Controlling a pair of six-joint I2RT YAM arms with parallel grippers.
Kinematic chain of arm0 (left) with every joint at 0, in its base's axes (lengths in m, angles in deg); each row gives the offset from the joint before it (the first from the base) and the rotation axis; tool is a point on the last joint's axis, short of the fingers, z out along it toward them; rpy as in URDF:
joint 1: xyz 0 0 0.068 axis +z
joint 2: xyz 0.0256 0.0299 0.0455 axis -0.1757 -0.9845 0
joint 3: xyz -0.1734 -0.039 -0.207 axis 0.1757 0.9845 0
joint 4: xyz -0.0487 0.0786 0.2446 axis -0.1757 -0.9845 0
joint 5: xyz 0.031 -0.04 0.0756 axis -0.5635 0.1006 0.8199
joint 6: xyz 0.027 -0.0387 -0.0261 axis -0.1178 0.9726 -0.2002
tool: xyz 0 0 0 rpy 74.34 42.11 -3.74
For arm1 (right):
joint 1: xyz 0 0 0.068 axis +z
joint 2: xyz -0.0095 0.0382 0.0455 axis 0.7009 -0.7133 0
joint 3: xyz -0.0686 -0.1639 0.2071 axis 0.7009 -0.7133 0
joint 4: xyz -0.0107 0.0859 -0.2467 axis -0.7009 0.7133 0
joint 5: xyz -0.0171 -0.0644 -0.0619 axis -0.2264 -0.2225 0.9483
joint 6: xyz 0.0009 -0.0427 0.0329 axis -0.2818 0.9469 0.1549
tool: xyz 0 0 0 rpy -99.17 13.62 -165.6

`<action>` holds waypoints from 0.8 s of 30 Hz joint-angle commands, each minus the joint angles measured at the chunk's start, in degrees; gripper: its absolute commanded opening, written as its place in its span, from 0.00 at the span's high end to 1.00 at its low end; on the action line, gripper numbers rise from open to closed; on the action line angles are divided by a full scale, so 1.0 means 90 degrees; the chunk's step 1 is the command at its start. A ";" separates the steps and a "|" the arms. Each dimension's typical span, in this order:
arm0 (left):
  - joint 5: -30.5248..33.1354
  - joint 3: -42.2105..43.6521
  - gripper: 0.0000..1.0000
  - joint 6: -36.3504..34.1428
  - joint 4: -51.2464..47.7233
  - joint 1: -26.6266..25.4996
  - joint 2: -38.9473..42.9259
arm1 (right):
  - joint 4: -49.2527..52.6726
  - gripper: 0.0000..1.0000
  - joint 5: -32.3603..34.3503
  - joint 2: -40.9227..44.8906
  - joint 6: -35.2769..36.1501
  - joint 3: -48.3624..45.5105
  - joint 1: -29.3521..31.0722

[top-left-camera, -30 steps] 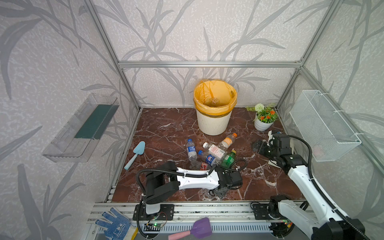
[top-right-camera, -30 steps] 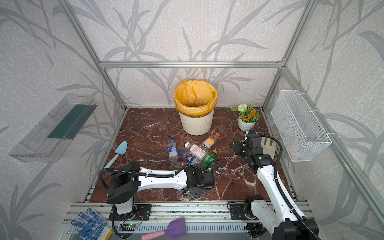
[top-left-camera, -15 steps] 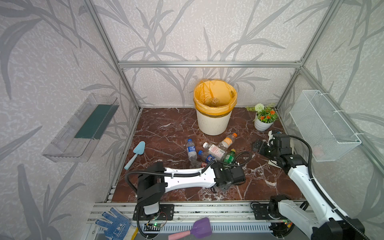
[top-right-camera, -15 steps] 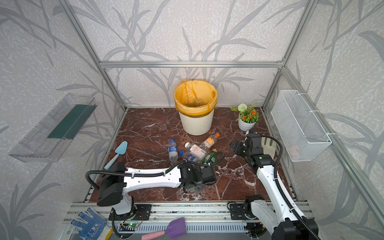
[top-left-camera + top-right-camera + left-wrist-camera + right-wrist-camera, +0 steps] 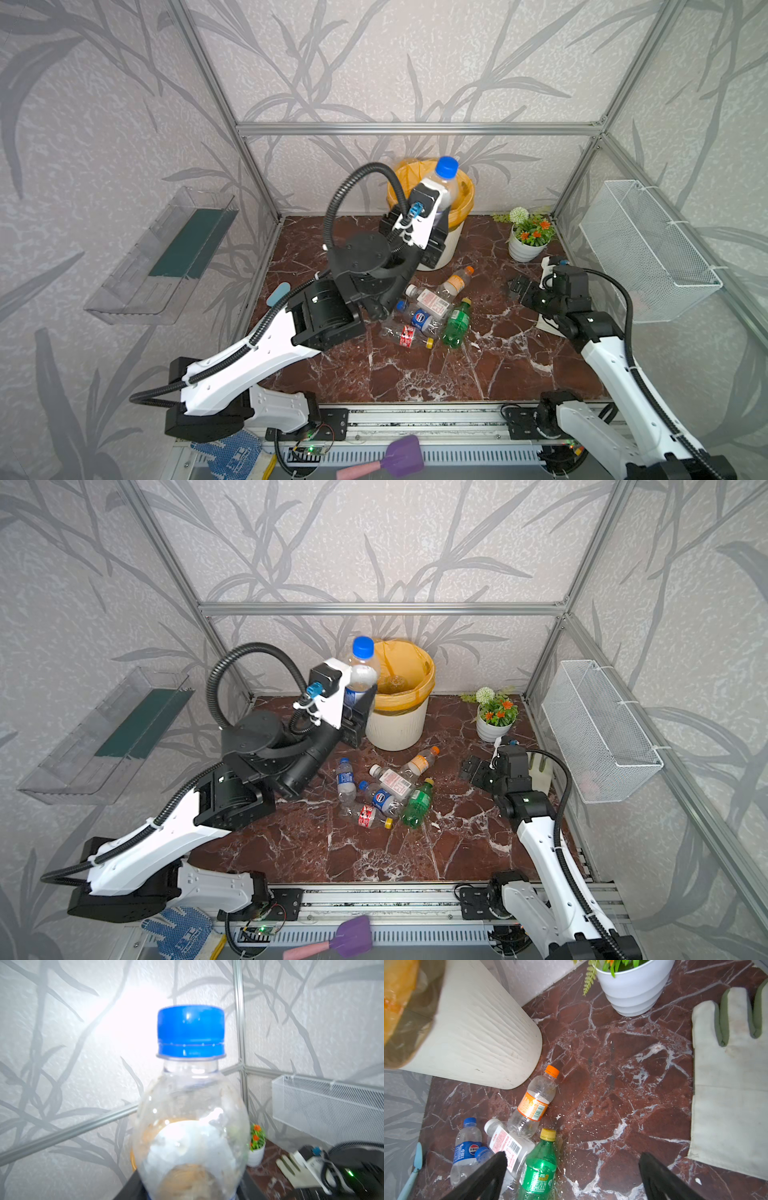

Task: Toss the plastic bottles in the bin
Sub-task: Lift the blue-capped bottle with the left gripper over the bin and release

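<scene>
My left gripper [image 5: 437, 216] [image 5: 356, 700] is raised beside the bin and shut on a clear bottle with a blue cap [image 5: 443, 185] [image 5: 362, 669], held upright at rim height. That bottle [image 5: 193, 1122] fills the left wrist view. The bin [image 5: 448, 251] [image 5: 397, 729] [image 5: 477, 1039] is cream-white with an orange bag over its rim. Several plastic bottles lie in a pile in front of it: a green one [image 5: 456, 325] [image 5: 539, 1167], an orange-capped one [image 5: 456, 282] [image 5: 534, 1103] and a red-labelled one [image 5: 430, 302]. My right gripper [image 5: 521, 287] [image 5: 473, 767] [image 5: 573, 1159] stands open, low, right of the pile.
A white flower pot [image 5: 524, 249] [image 5: 633, 991] stands at the back right. A wire mesh basket [image 5: 648, 249] hangs on the right wall and a clear shelf [image 5: 166, 257] on the left wall. A white glove [image 5: 726, 1084] lies by my right gripper. A blue trowel [image 5: 277, 293] lies at left.
My left arm has closed on the blue-capped bottle at the floor pile and lifted it up to the bin's rim. The right arm has moved only slightly.
</scene>
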 commanded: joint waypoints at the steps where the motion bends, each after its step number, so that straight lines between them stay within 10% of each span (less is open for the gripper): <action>1: -0.1162 -0.0130 0.51 0.0434 0.0678 0.1238 -0.0718 | -0.0023 0.01 -0.0266 0.0099 -0.0213 0.0207 -0.0030; 6: -0.2539 -0.3869 0.41 0.2714 -0.2972 0.2606 -0.3697 | 0.0058 0.04 -0.0637 -0.0061 -0.0225 0.0333 -0.0011; 9: -0.2581 -0.7113 0.13 0.3041 -0.5216 0.2656 -0.5504 | 0.0212 0.04 -0.0567 -0.0070 -0.0097 0.0486 -0.0010; 12: -0.2681 -0.8373 0.01 0.3057 -0.5303 0.2647 -0.6008 | 0.0293 0.03 -0.0451 -0.0075 0.0005 0.0674 -0.0011; 20: -0.2314 -0.2887 0.01 0.3141 -0.1503 0.2496 -0.2823 | 0.0351 0.03 -0.0539 -0.0195 -0.0173 0.0687 0.0001; 24: -0.2087 -0.1324 0.01 0.3335 -0.1256 0.2491 -0.1977 | 0.0419 0.03 -0.0509 -0.0241 -0.0389 0.0583 0.0025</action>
